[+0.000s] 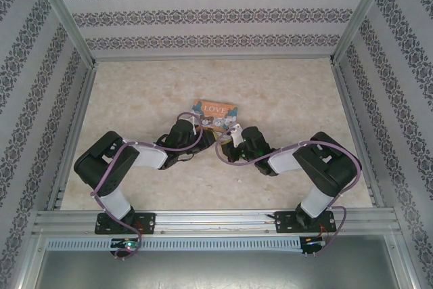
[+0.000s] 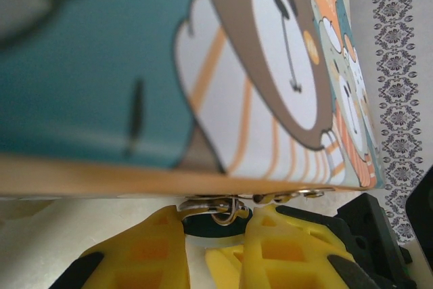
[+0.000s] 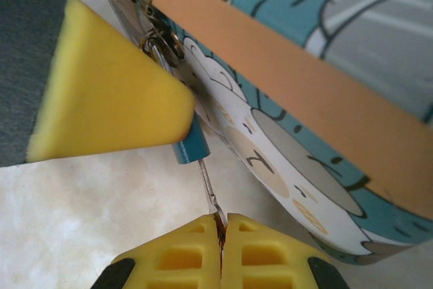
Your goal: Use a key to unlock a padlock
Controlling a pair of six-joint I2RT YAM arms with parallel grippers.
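Padlock hangs from the hasp on the near long side of the LOVE tin, its blue body mostly covered.

Only the right wrist view shows the key. Its thin blade runs up into the bottom of the lock body, and the right gripper has its yellow fingers pressed together on the key's lower end. In that view one finger of the left gripper lies across the lock, just under the tin's metal hasp.

The left wrist view gives the other side. The left gripper closes on either side of the dark body, with the silvery shackle looped above it at the tin's lower edge.

From above, both grippers crowd the tin's near edge and the lock is too small to make out. The table lies bare beyond the tin and to both sides of it, out to the patterned walls.
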